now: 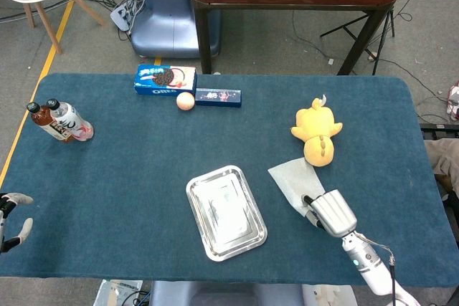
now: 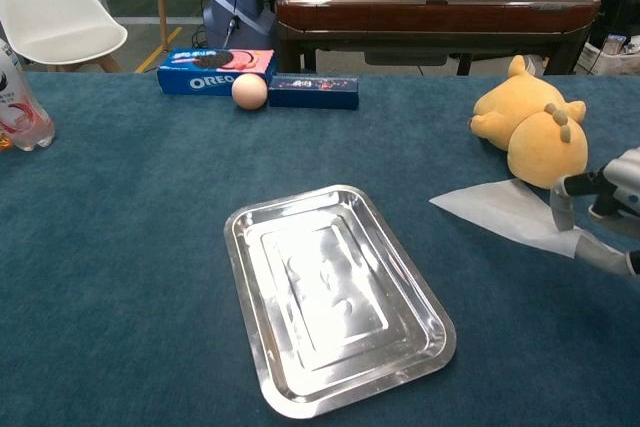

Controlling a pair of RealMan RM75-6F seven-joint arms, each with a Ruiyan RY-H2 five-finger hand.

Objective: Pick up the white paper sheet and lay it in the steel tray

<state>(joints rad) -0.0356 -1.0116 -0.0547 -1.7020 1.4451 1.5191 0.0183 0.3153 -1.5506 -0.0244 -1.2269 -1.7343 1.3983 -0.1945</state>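
The white paper sheet lies right of the steel tray, just in front of the yellow plush toy. My right hand pinches the sheet's near right edge and holds that edge off the cloth, while the far left corner rests on the table. Nothing lies in the tray. My left hand hangs at the table's near left edge with its fingers apart and nothing in them; only the head view shows it.
A yellow plush toy lies just behind the sheet. At the back stand an Oreo box, a peach-coloured ball and a dark box. Two bottles lie far left.
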